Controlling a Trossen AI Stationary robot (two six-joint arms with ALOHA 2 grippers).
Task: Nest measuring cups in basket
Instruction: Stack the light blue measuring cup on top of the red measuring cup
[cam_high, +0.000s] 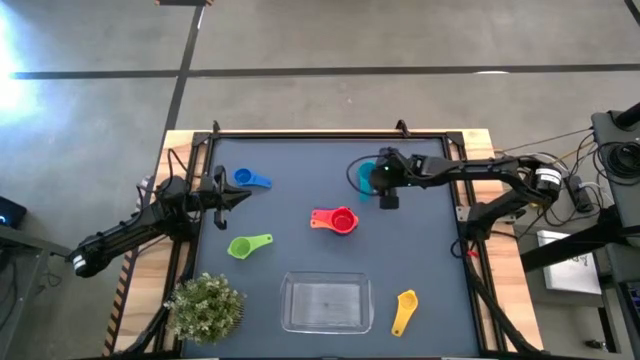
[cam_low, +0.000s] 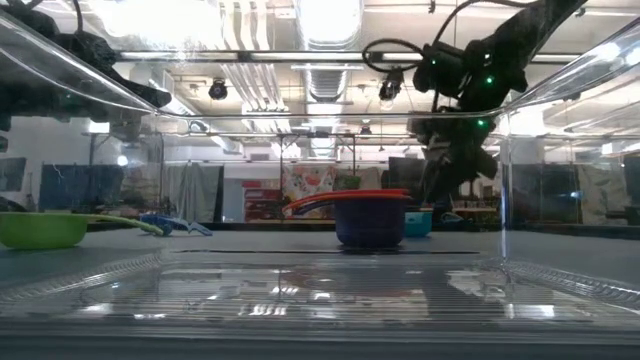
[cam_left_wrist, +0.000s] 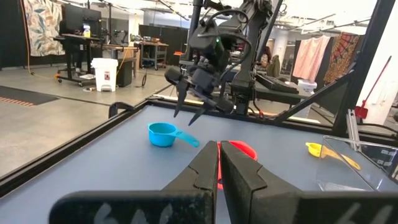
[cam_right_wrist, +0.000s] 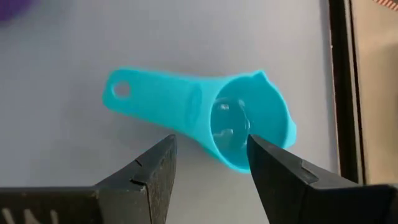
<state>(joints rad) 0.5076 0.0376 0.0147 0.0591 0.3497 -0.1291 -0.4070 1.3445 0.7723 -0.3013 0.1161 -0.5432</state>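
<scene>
We are holding our right gripper (cam_high: 372, 180) above the teal cup (cam_high: 363, 174), which is lying near the far edge of the tabletop (cam_high: 300, 165), toward the right far corner. Its fingers (cam_right_wrist: 152, 171) are standing spread apart with nothing between them, and the teal cup (cam_right_wrist: 211, 127) is showing just past them, lying on the mat with its handle pointing away from the table's far edge. From the left wrist view we are seeing that same gripper (cam_left_wrist: 189, 109) hanging over the teal cup (cam_left_wrist: 165, 134) without touching it.

We are resting our left gripper (cam_high: 235, 197) near the left edge of the tabletop, its fingers (cam_left_wrist: 205, 171) pressed together and gripping nothing.

The blue cup (cam_high: 248, 179) is lying just beyond the left gripper, toward the far left corner. The green cup (cam_high: 247, 245) is lying nearer the front, left of the middle. A stack with a red cup (cam_high: 337, 220) on top is sitting around the middle of the tabletop; in the low view we are making out a purple cup (cam_low: 370, 222) at the bottom of it. The yellow cup (cam_high: 404, 311) is lying by the front edge, just right of the basket (cam_high: 326, 303), which is sitting at the front edge with no cups in it. A bushy plant (cam_high: 205, 306) is standing at the front left corner.
</scene>
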